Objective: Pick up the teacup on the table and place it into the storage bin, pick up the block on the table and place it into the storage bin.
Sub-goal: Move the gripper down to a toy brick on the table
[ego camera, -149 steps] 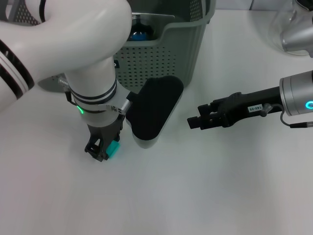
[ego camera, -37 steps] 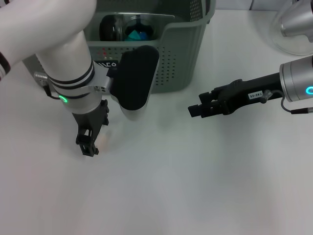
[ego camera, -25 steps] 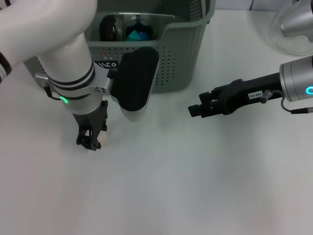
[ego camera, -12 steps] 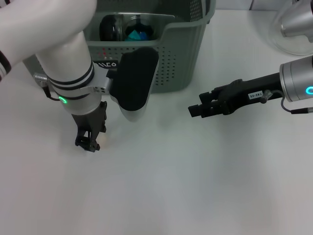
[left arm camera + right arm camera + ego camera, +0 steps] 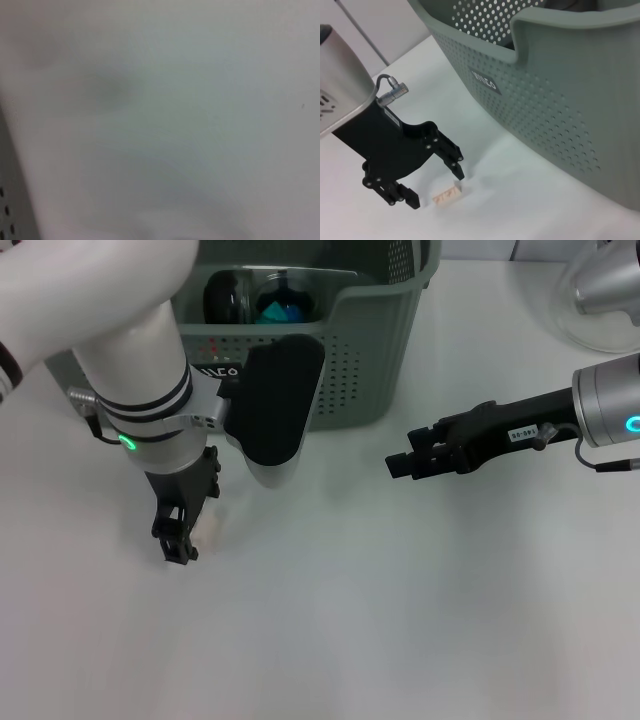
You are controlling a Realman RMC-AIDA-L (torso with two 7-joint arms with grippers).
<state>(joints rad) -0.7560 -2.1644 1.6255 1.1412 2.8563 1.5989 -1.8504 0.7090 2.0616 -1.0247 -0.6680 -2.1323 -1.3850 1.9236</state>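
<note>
In front of the storage bin (image 5: 375, 350), a small pale block (image 5: 448, 195) lies on the surface (image 5: 400, 620) between the left gripper's (image 5: 431, 187) open, empty jaws; seemingly light and rigid, best pinched across its flat sides; right gripper (image 5: 400, 466) idles well apart, jaws open

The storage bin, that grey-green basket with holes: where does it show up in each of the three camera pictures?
Head view: the storage bin stands at the top centre, behind the left gripper.
Left wrist view: only a sliver of its perforated wall at the lower left edge.
Right wrist view: it fills the upper right, logo label facing the camera.
Shared landmark: the perforated wall.
</note>
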